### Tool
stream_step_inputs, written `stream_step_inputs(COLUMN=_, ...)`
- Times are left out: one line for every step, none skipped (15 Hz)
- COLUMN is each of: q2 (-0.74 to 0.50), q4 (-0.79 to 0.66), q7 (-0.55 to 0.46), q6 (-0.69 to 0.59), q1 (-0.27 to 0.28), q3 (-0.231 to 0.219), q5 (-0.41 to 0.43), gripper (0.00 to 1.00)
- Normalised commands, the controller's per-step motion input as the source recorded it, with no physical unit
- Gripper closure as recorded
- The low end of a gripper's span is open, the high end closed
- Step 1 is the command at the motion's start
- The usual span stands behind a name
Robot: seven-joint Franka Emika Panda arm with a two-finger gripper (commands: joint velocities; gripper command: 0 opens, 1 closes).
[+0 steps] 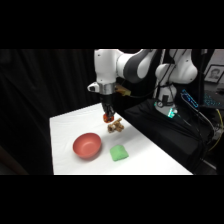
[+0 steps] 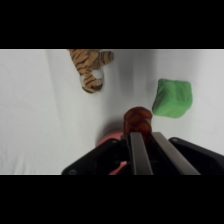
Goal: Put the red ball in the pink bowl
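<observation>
Red ball (image 2: pixel 138 119) in fingers (image 2: pixel 140 152), above table (image 1: pixel 150 157)

White Franka arm, black at the joints

We see our arm (image 1: pixel 107 62) with glossy white rounded shells, black bands between segments, a silvery wrist collar, and a black gripper (image 1: pixel 107 116) linkage with grey fingers (image 2: pixel 140 152).

Side view overlooks table (image 1: pixel 150 160); wrist view close overhead.

Above the white table (image 1: pixel 150 160), the white arm's gripper (image 1: pixel 107 118) hangs with the small red-orange ball (image 1: pixel 107 118) at its tip, just beside a brown lumpy object (image 1: pixel 116 126), with the round salmon-pink bowl (image 1: pixel 87 145) and a green block (image 1: pixel 119 152) nearer the camera.
</observation>
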Motion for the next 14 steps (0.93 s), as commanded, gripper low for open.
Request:
stream_step_inputs(q2=0.38, q4=0.56, q7=-0.07, q6=-0.09, q1=-0.088, q3=0.063, q5=0.163, gripper=0.98)
stream_step_inputs(q2=0.4, q4=0.57, q7=-0.08, q6=-0.08, q1=-0.094, q3=0.062, q5=0.183, gripper=0.98)
stream_step_inputs(q2=0.41, q4=0.57, q7=-0.07, q6=-0.06, q1=-0.094, q3=0.057, q5=0.159, gripper=0.98)
stream_step_inputs(q2=0.4, q4=0.55, q7=-0.06, q6=-0.06, q1=-0.094, q3=0.054, q5=0.156, gripper=0.98)
stream_step_inputs(q2=0.42, q4=0.57, q7=-0.06, q6=-0.05, q1=-0.098, q3=0.049, q5=0.151, gripper=0.98)
stream_step_inputs(q2=0.42, q4=0.57, q7=-0.08, q6=-0.06, q1=-0.099, q3=0.051, q5=0.157, gripper=0.98)
stream_step_inputs(q2=0.42, q4=0.56, q7=-0.07, q6=-0.06, q1=-0.097, q3=0.047, q5=0.15, gripper=0.98)
stream_step_inputs(q2=0.41, q4=0.55, q7=-0.07, q6=-0.05, q1=-0.094, q3=0.047, q5=0.145, gripper=0.98)
stream_step_inputs(q2=0.4, q4=0.53, q7=-0.07, q6=-0.05, q1=-0.091, q3=0.048, q5=0.147, gripper=0.98)
stream_step_inputs(q2=0.38, q4=0.5, q7=-0.09, q6=-0.04, q1=-0.095, q3=0.059, q5=0.171, gripper=0.98)
stream_step_inputs(q2=0.37, q4=0.45, q7=-0.13, q6=0.01, q1=-0.104, q3=0.077, q5=0.198, gripper=0.98)
stream_step_inputs(q2=0.35, q4=0.4, q7=-0.15, q6=0.06, q1=-0.108, q3=0.094, q5=0.214, gripper=0.98)
stream_step_inputs(q2=0.33, q4=0.37, q7=-0.14, q6=0.12, q1=-0.1, q3=0.095, q5=0.198, gripper=0.98)
stream_step_inputs(q2=0.32, q4=0.33, q7=-0.15, q6=0.14, q1=-0.103, q3=0.103, q5=0.203, gripper=0.98)
